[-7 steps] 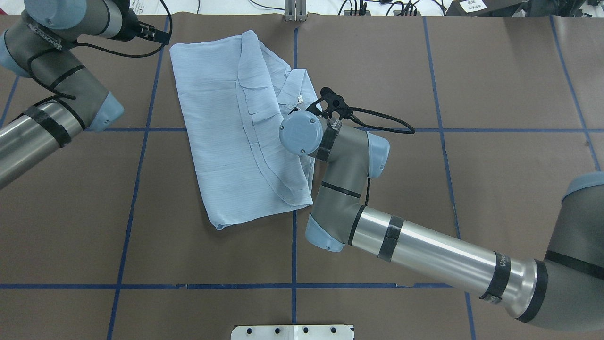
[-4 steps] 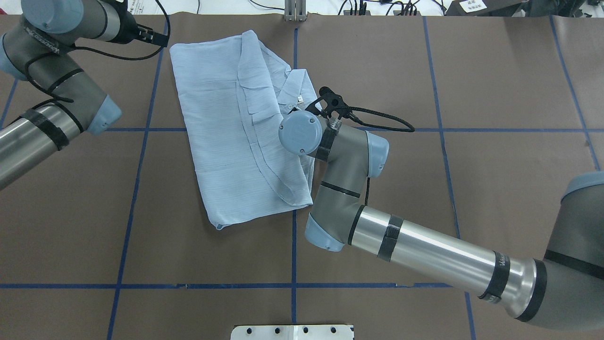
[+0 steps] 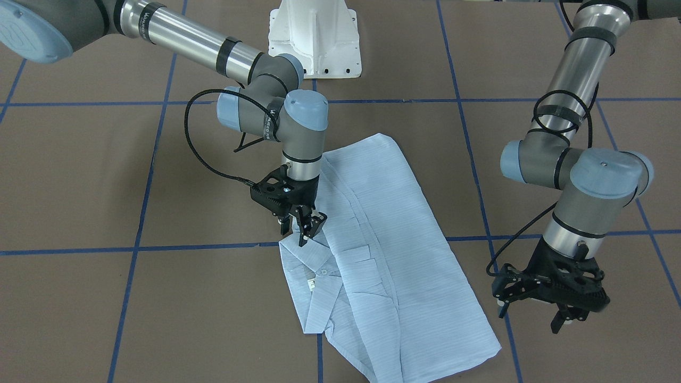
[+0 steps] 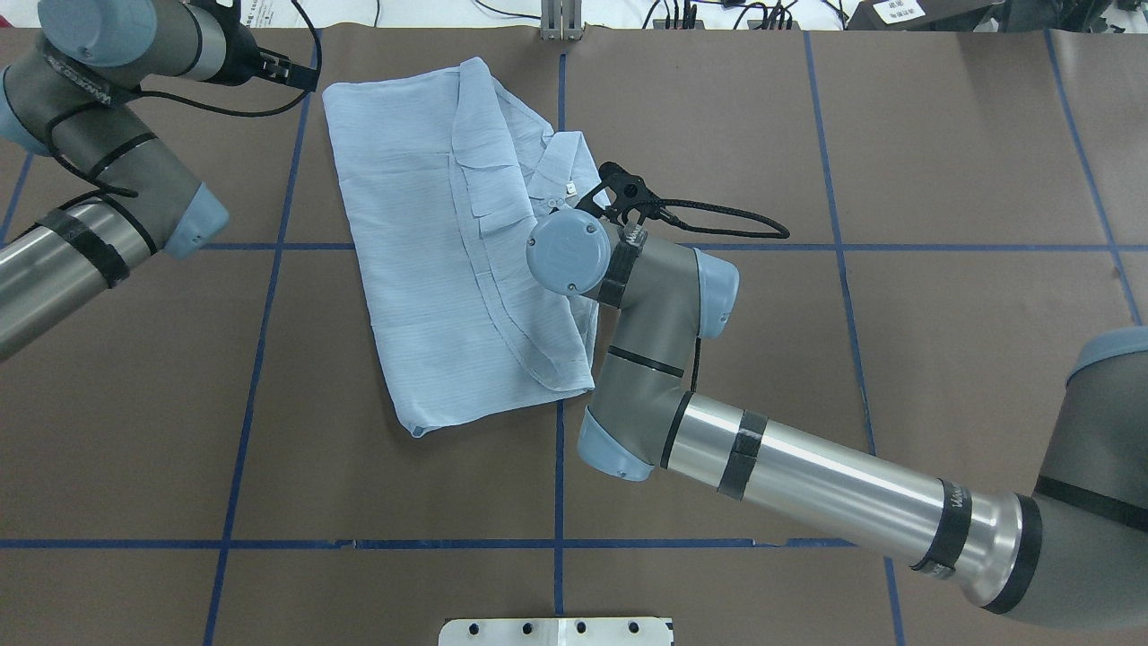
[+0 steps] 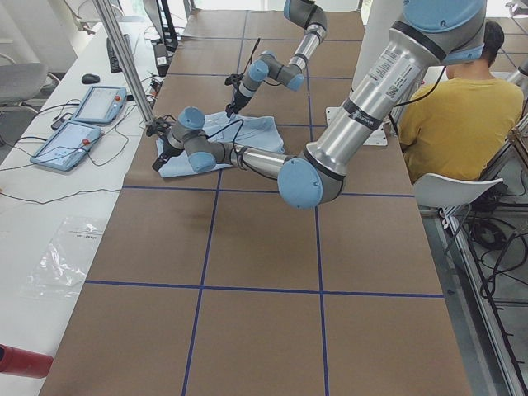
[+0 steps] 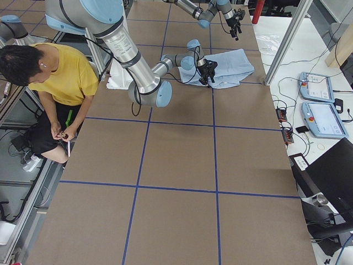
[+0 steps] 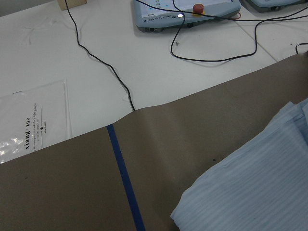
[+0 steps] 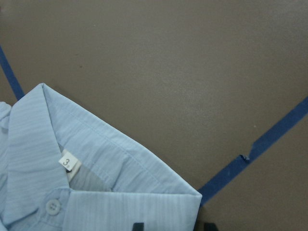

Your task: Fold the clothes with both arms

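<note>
The pale blue shirt (image 3: 383, 250) lies folded into a long strip on the brown table, collar and white neck tag (image 8: 68, 162) facing up. It also shows in the overhead view (image 4: 439, 251). My right gripper (image 3: 302, 230) hangs just above the shirt's shoulder corner beside the collar. Its jaws stand apart, and the fingertips (image 8: 138, 226) straddle that corner. My left gripper (image 3: 558, 316) hovers open and empty beside the shirt's far left corner, off the fabric. Its wrist view shows the shirt's edge (image 7: 260, 192) and bare table.
The white pedestal base (image 3: 314, 37) stands at the robot's side. Teach pendants (image 7: 187, 12), cables and a plastic bag (image 7: 29, 120) lie on the white bench past the table's far edge. A person in yellow (image 6: 60, 72) sits near the robot. Blue tape lines cross the table.
My left arm has barely moved. My right wrist has stayed over the collar. The shirt has not moved.
</note>
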Controlling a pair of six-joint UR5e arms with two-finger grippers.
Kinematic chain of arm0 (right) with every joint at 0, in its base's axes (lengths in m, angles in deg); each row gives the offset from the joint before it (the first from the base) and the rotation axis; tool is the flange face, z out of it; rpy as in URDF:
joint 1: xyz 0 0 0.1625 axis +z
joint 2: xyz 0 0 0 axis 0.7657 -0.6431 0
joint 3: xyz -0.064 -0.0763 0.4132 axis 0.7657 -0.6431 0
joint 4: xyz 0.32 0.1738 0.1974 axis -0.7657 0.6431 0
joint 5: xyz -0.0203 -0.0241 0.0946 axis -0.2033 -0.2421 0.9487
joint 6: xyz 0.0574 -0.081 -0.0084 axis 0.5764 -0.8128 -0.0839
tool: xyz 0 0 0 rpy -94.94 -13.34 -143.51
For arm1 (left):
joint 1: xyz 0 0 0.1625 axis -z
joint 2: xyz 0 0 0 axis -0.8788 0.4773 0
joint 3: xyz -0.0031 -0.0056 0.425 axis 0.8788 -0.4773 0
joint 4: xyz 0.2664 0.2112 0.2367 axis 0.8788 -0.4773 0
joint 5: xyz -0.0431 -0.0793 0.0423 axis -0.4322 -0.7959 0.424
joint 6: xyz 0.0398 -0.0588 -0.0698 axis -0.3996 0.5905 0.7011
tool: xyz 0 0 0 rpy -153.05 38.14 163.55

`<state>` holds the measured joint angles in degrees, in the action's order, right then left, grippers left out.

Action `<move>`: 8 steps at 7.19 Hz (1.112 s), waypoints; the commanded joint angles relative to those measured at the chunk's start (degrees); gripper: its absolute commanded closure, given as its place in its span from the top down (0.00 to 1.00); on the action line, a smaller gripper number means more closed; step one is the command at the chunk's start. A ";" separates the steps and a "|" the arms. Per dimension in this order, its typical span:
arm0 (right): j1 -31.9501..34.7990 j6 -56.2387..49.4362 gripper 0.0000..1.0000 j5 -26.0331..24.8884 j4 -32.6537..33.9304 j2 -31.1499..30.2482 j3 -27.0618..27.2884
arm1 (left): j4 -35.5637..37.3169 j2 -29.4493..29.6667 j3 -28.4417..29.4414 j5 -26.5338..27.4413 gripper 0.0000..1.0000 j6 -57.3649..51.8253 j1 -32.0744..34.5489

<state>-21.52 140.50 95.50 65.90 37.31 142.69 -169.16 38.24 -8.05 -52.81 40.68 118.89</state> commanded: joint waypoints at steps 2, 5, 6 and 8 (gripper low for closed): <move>0.11 -2.25 0.00 -0.14 0.35 0.02 0.07 | -0.14 -0.11 0.00 0.00 1.00 0.09 -0.09; 0.11 -2.78 0.00 -0.05 5.76 -1.98 5.74 | -0.14 -0.11 0.00 0.00 1.00 0.00 -0.26; 0.11 -2.78 0.00 -0.05 9.02 -6.43 13.44 | -0.14 -0.02 0.00 0.00 1.00 0.17 -0.35; -2.95 -2.87 0.00 -2.23 10.37 -17.15 27.08 | -0.49 -0.11 -0.96 0.00 1.00 2.19 -1.75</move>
<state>-22.67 137.67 94.76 75.15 26.72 161.22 -169.41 38.19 -8.34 -52.81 41.67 118.01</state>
